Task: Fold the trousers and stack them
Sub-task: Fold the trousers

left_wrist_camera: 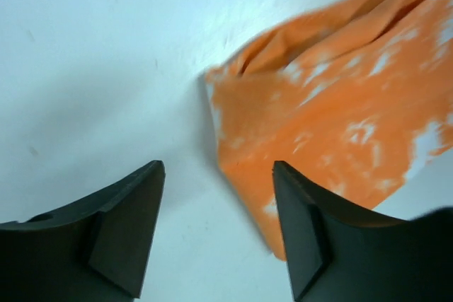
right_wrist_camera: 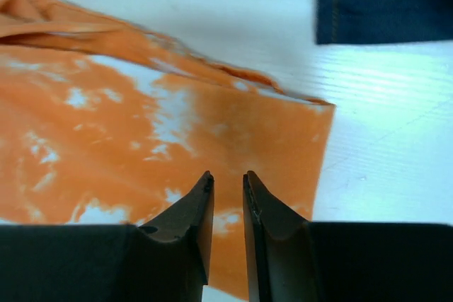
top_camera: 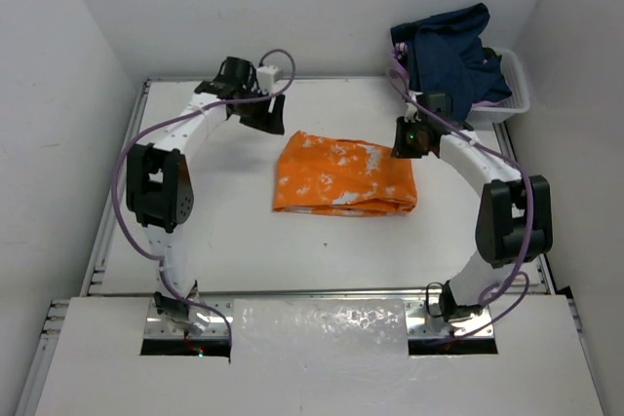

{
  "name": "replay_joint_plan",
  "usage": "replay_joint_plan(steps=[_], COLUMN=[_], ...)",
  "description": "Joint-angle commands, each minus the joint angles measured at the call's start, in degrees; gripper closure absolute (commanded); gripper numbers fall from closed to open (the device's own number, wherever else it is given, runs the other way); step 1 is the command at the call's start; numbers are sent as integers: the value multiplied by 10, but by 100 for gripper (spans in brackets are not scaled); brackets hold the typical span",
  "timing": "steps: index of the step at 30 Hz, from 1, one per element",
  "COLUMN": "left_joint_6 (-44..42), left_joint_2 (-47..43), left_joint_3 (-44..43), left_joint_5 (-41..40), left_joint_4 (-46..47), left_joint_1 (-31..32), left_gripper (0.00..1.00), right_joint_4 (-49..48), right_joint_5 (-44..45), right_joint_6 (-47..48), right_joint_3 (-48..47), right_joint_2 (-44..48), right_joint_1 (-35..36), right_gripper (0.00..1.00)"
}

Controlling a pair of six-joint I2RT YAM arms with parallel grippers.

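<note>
Two arms arched inward; left pincer (top_camera: 264,117), right pincer (top_camera: 409,144) flank folded trousers (top_camera: 341,175).

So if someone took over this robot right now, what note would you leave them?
Left fingers: open, empty, over bare table by the trousers' far-left corner.
Right fingers: slightly apart, gripping nothing, just above the trousers' right end.
Trousers: mid-table, in a compact rectangle.
Done: the folding, by the look of it.
Left: stacking. Possibly with the dark clothes in the basket at the far right, but that is a guess.
</note>
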State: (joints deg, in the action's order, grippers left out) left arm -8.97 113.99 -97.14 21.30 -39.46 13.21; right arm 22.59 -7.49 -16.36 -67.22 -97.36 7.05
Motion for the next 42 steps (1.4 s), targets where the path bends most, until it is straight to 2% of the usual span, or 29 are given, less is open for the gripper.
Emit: replay_joint_plan(steps=[1,2,3,5,6,9,10,13,18,22,25,34,42], left_joint_6=[-17,-21,-21,-22,-23,-52,-73,-82,-51,9,28,41,41], left_joint_2=[-53,-46,-38,2,15,54,61,65,112,156,179,216,222], left_joint_3=[-58,-61,-72,-90,-107,-123,-122,-101,-116,-135,-151,-159,-144], left_joint_5=[47,75,85,121,133,176,182,187,159,50,5,-13,-61], left_joint_4=[39,46,49,35,26,-14,-25,-7,10,41,60,87,83], left_joint_1=[8,12,15,24,28,50,65,83,76,52,37,26,9], left_gripper=[41,44,52,63,76,88,89,99,100,100,100,100,100], right_joint_4=[11,-8,-21,-72,-93,-145,-156,-185,-186,-180,-181,-189,-150], right_joint_5=[-7,-21,-37,-71,-79,-90,-93,-97,-90,-85,-75,-93,-108], right_joint_6=[16,6,-4,-52,-67,-118,-142,-152,-144,-141,-141,-120,-37], right_joint_3=[-13,-7,2,40,57,111,137,157,169,195,224,235,239], right_joint_2=[45,45,43,41,42,43,43,32,14,4,4,-40,16], right_joint_1=[55,69,90,105,117,125,125,125,125,124,121,114,112], right_gripper=[82,83,85,89,91,94,95,96,97,98,98,99,96])
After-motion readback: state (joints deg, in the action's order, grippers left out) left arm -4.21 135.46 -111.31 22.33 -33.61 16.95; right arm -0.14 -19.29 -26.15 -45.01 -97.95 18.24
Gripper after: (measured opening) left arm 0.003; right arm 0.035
